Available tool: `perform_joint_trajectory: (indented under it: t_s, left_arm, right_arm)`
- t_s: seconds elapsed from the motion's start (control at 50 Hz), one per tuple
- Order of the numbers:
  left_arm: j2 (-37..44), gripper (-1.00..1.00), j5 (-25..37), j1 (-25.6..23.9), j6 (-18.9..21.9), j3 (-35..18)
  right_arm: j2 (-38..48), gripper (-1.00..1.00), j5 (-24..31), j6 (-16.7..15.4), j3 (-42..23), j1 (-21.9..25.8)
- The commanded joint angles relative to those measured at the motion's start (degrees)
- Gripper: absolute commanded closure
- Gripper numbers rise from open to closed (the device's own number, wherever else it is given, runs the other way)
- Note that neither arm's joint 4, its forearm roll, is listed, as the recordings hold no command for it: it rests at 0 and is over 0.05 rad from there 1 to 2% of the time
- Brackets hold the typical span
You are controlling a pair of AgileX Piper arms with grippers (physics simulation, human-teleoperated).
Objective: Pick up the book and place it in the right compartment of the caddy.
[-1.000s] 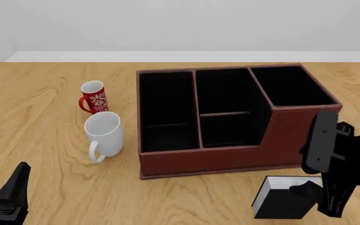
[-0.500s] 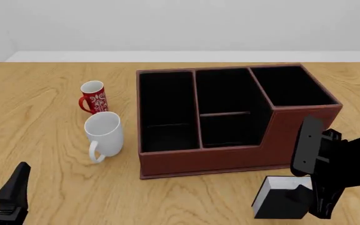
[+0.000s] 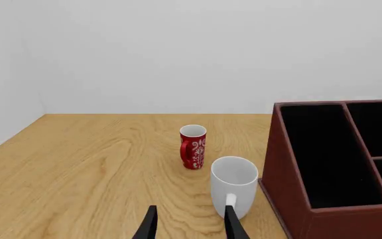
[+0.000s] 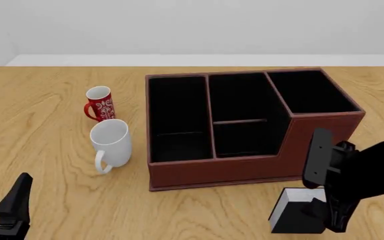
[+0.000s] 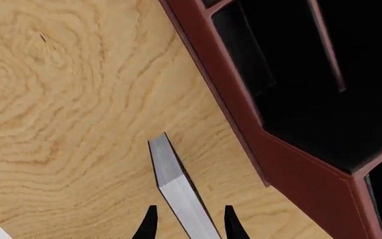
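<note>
A: While the right arm fills the lower right of the front view, what else is on the bench [image 4: 38,115]?

B: White mug [image 4: 110,143] left of centre, handle toward the camera; red patterned mug [image 4: 99,103] just behind it. Both sit left of the caddy [image 4: 245,167], apart from it, and nowhere near the book.

A: Book position?

B: The book [image 4: 293,216] is at the lower right of the front view, just in front of the caddy's near wall, below the tall right compartment [image 4: 307,91]. That raised wall stands between the two.

A: Orientation?

B: White page edges face left in the front view. Right wrist view shows it on edge, a thin slab, long axis running away from the camera roughly along the caddy wall.

A: Pincers?

B: Right pincer [image 5: 187,226]: fingertips spread, one either side of the book, contact not discernible. Left pincer [image 3: 189,224]: parted, holding nothing, low in the lower left of the front view.
</note>
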State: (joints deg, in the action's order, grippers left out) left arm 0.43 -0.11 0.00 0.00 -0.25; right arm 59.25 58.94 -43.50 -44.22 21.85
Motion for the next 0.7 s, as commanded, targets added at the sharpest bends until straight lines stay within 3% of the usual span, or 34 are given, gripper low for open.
perform_joint_trajectory:
  t_s: [0.02,0.18,0.2,0.36,0.7]
  left_arm:
    - [0.0,-1.0,0.0,0.0,0.0,0.0]
    - [0.0,-1.0,0.0,0.0,0.0,0.0]
    - [0.0,-1.0,0.0,0.0,0.0,0.0]
    - [0.0,-1.0,0.0,0.0,0.0,0.0]
    - [0.0,-1.0,0.0,0.0,0.0,0.0]
  right_arm:
    - [1.7,-1.0,-0.2,-0.5,-0.3,-0.4]
    - [3.4,-1.0,-0.9,-1.1,-0.2,-0.8]
    - [3.4,-1.0,-0.6,0.1,-0.3,0.1]
    - [4.5,-1.0,-1.6,-0.3,0.8,-0.2]
    - [6.6,-1.0,-3.7,2.4,2.3,2.0]
